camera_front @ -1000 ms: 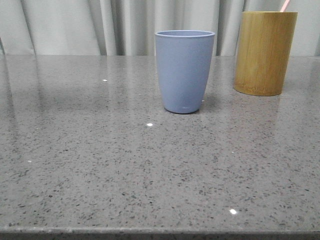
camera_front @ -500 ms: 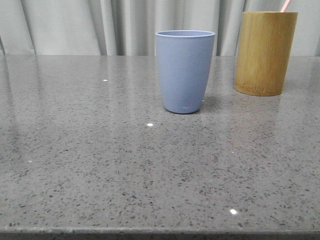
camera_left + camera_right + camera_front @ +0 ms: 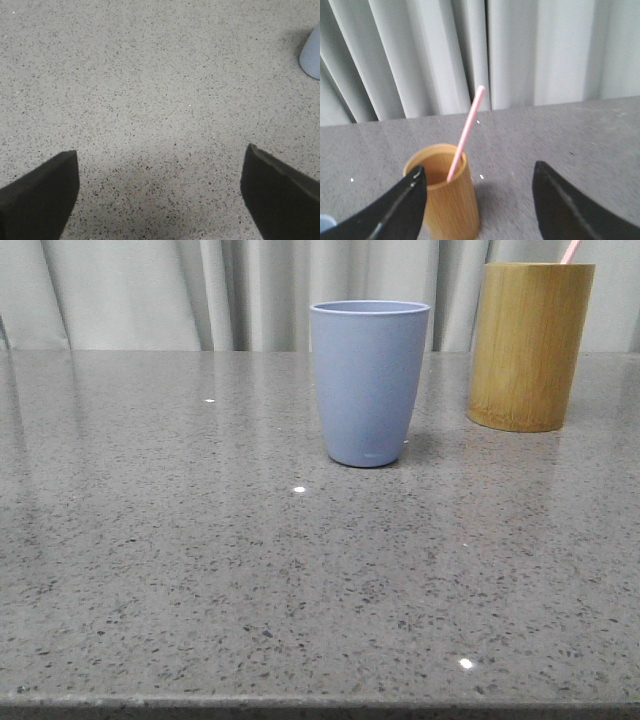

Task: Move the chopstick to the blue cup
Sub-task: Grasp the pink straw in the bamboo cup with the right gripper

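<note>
The blue cup (image 3: pixel 369 380) stands upright in the middle of the table, with nothing showing above its rim. One pale pink chopstick (image 3: pixel 467 130) leans in the tan bamboo holder (image 3: pixel 447 200), its tip sticking out above the rim (image 3: pixel 571 251). My right gripper (image 3: pixel 480 167) hovers open above and in front of the holder, and nothing is between its fingers. My left gripper (image 3: pixel 161 150) is open over bare tabletop, with the cup's base (image 3: pixel 312 57) off to one side. Neither gripper appears in the front view.
The bamboo holder (image 3: pixel 530 345) stands to the right of the blue cup and slightly farther back. The grey speckled stone table (image 3: pixel 250 570) ends at a front edge low in the view. A pale curtain (image 3: pixel 150 290) hangs behind it.
</note>
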You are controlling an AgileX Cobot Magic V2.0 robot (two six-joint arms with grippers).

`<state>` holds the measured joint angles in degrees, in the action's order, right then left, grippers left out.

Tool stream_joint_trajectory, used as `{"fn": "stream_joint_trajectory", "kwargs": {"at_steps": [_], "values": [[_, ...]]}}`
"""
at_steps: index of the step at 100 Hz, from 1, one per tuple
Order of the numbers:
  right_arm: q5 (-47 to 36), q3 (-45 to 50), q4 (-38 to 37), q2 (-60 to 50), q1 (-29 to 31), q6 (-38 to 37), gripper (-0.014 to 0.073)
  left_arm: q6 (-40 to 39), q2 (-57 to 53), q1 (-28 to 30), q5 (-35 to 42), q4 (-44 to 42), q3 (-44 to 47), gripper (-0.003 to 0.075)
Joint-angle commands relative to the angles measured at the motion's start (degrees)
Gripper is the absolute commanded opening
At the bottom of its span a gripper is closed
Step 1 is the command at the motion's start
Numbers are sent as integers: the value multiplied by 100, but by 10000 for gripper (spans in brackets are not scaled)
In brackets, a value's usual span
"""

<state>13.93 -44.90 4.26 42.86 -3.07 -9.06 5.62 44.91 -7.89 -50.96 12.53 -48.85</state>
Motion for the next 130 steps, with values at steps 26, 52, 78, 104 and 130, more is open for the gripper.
{"fn": "stream_joint_trajectory", "kwargs": {"at_steps": [26, 52, 78, 104, 130], "values": [[-2590, -216, 75, 1702, -214, 13, 468, -48, -36, 12, 401, 89, -140, 629], [-2841, -860, 75, 2715, -214, -68, 468, -48, -36, 12, 401, 89, -140, 629], [-2904, -1401, 75, 3347, -214, -384, 468, -48, -36, 12, 401, 89, -140, 629], [-3416, -1535, 75, 3830, -214, -612, 465, -48, -36, 12, 401, 89, -140, 629], [-3601, -1535, 75, 3988, -214, -952, 378, -48, -36, 12, 401, 89, -140, 629]]}}
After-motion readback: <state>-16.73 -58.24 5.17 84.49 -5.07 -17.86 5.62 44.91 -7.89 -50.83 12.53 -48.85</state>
